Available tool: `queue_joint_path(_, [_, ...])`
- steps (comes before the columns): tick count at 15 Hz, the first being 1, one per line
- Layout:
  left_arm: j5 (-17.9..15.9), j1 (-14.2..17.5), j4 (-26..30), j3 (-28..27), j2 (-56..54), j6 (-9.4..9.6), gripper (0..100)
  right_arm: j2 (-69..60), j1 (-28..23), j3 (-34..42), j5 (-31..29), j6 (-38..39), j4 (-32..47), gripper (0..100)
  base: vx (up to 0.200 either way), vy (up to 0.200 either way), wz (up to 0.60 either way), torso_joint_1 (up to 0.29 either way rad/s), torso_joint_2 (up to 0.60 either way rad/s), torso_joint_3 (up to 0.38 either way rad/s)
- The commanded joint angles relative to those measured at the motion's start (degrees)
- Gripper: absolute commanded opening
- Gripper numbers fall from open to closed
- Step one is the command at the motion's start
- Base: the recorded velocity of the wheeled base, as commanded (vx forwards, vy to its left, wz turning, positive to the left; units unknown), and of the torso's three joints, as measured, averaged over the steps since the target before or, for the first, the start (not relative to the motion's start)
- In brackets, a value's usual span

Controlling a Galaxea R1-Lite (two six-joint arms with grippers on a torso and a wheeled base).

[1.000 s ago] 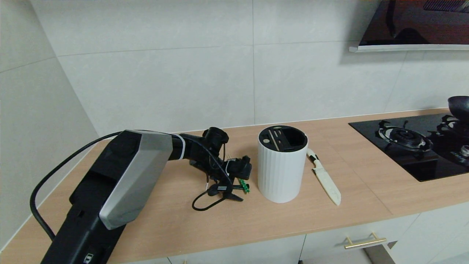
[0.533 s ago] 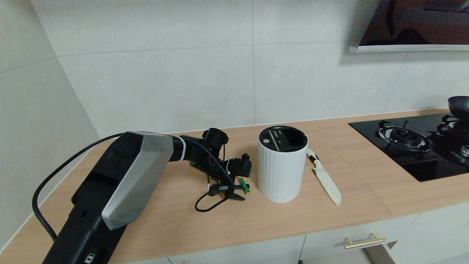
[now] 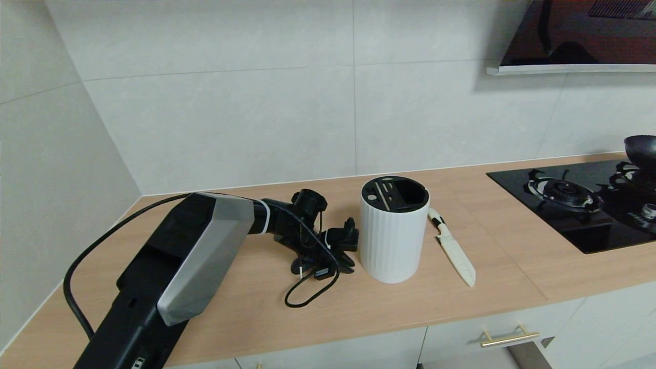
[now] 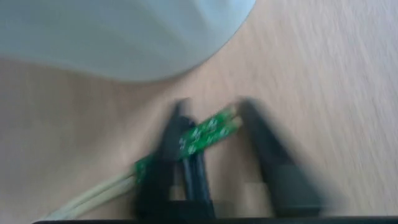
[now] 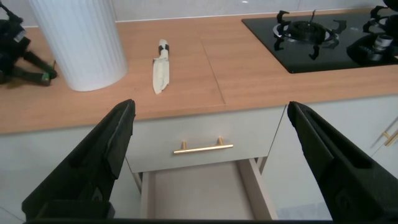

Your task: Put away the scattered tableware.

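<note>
A white ribbed holder (image 3: 392, 246) with a black slotted top stands upright on the wooden worktop (image 3: 230, 307). Everything here is placed from it.

The left arm lies low across the worktop on the holder's left. Its left pincer (image 4: 213, 115) is down at the surface, just beside the base of the holder. In the left wrist view the two dark fingers have only a small gap between them, so this pincer is nearly closed. A pair of pale chopsticks (image 4: 208, 129) with green patterned ends lies flat on the worktop in that gap. The fingers are closing on them. The green ends point toward the holder's foot, close to it; the view is too blurred to tell whether they touch it. A loop of black cable (image 3: 307, 294) lies on the worktop in front of the pincer, to the holder's left.

On the holder's right, just beside it, a knife (image 3: 453, 248) lies flat on the worktop. Its dark-banded handle is toward the wall and its cream blade points toward the front edge.

The right pincer (image 5: 209, 118) hangs in front of the worktop edge, above the level of the worktop and to the holder's right. Its fingers are spread wide and nothing is between them. Before it is a cabinet drawer front with a gold handle (image 5: 202, 147).

Well to the holder's right, a black gas hob (image 3: 579, 205) is set into the worktop.
</note>
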Motion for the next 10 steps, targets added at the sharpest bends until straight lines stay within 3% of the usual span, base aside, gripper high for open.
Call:
queue_joint_path(1, [-0.25, 0.02, 0.12, 0.04, 1.3, 0.06, 0, 0.09, 0.01, 0.0, 0.01, -0.01, -0.04, 100, 0.0, 0.0, 0.0, 0.0, 0.0, 0.0])
queue_joint_path(3, [-1.13, 0.02, 0.12, 0.04, 1.22, 0.41, 0, 0.09, 0.01, 0.0, 0.01, -0.01, -0.04, 100, 0.0, 0.0, 0.0, 0.0, 0.0, 0.0])
queue_joint_path(4, [-2.1, 0.02, 0.04, 0.04, 0.69, 1.47, 0, 0.09, 0.01, 0.0, 0.01, -0.01, -0.04, 100, 0.0, 0.0, 0.0, 0.0, 0.0, 0.0])
queue_joint_path(6, [-2.89, -0.25, 0.56, 0.04, -1.77, 5.51, 0, 0.09, 0.01, 0.0, 0.01, -0.01, -0.04, 100, 0.0, 0.0, 0.0, 0.0, 0.0, 0.0])
queue_joint_path(10, [-6.93, -1.39, 0.56, 0.04, -8.72, 6.83, 0, 0.09, 0.01, 0.0, 0.01, -0.01, -0.04, 100, 0.0, 0.0, 0.0, 0.0, 0.0, 0.0])
